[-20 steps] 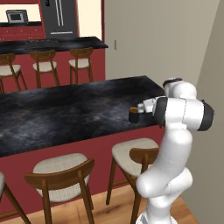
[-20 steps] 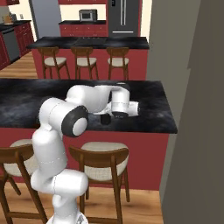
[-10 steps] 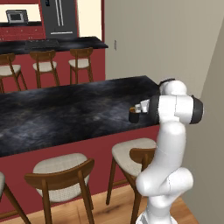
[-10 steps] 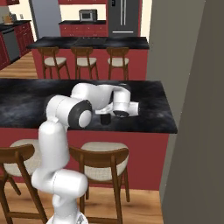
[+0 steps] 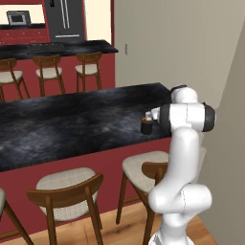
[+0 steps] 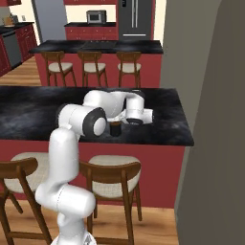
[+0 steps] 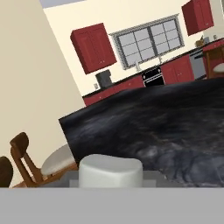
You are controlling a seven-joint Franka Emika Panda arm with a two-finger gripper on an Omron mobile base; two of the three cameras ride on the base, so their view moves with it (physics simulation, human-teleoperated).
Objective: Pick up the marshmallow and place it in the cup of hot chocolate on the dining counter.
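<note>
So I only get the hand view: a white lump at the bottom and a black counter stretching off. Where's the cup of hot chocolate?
Observer: In the right base view the cup of hot chocolate stands on the dining counter, near its front edge.
Operator: Is the tool anywhere near it?
Observer: Yes. The tool, with your white lump, the marshmallow, is close beside the cup, reaching in from the wall end of the counter.
</note>
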